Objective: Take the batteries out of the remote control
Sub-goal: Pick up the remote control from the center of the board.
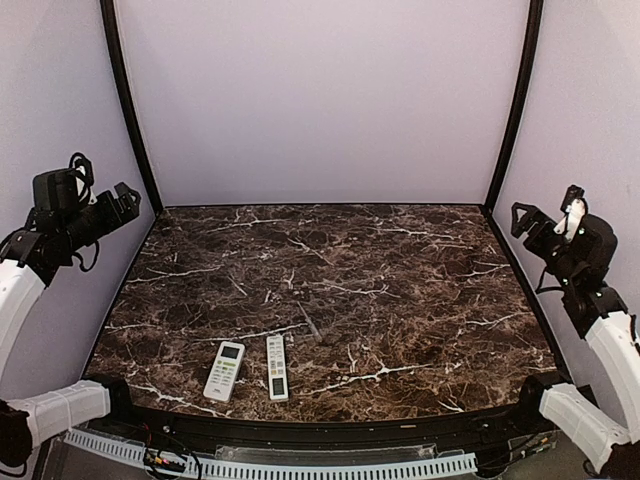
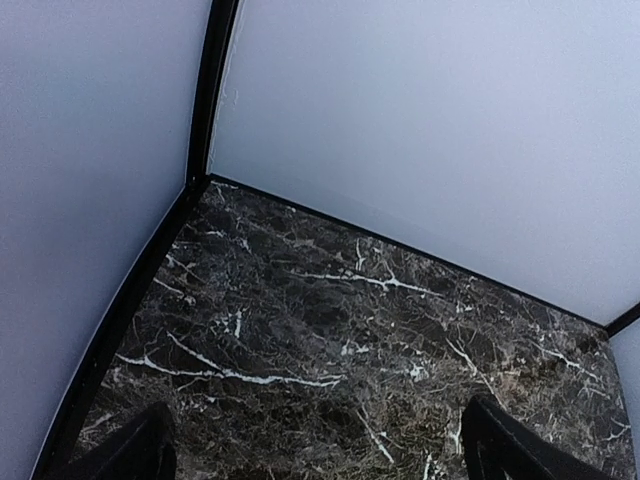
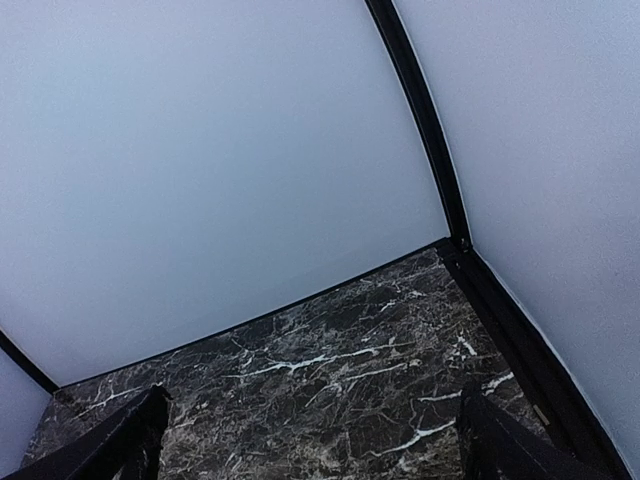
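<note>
Task is judged unstarted: wide remote (image 1: 224, 370) and slim remote (image 1: 277, 367) are laid face up, side by side, at the table's (image 1: 330, 260) near edge, batteries are unseen, likely inside, while left gripper (image 1: 130, 200) and right gripper (image 1: 520, 222) are held spread, empty, above the table's sides.

The bench (image 1: 400, 300) looks like dark, white-veined marble, smooth and faintly glossy; the wider remote (image 1: 224, 370) and slimmer remote (image 1: 276, 367) seem white plastic; the walls (image 1: 320, 100) are matt.

No legible text, remotes (image 1: 225, 370) too small
</note>
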{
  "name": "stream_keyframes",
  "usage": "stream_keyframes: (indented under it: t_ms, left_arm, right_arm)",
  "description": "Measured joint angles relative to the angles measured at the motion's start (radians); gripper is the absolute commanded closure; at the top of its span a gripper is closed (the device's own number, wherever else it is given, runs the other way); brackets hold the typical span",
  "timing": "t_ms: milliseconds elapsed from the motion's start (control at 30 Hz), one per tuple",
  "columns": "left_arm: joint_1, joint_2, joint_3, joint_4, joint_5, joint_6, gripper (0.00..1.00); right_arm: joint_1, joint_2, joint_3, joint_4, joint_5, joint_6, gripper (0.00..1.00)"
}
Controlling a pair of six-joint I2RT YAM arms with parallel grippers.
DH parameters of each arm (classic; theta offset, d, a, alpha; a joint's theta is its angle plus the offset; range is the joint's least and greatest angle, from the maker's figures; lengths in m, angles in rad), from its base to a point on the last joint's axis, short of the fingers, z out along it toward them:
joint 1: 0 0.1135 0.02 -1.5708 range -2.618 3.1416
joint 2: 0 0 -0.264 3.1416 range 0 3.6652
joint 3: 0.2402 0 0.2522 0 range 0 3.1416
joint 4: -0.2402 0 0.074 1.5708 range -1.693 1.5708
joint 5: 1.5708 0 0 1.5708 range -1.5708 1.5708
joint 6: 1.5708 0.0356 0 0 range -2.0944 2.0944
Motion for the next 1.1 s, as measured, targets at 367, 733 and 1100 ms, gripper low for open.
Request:
stream_keyframes:
  t_ms: [367, 733, 1100]
  left_arm:
    - [0.000, 0.034, 0.000, -0.107, 0.181, 0.098, 0.01]
    - [-0.147, 0.313, 0.251, -0.027, 0.366, 0.221, 0.01]
    - [-0.168, 0.299, 0.143, 0.010, 0.342, 0.260, 0.01]
  right_arm:
    - [-0.001, -0.098, -0.024, -0.027, -0.031, 0.042, 0.01]
    - [0.331, 0.304, 0.171, -0.170, -0.141, 0.041, 0.03]
    - [0.952, 0.718, 0.392, -0.241, -0.017, 0.182, 0.08]
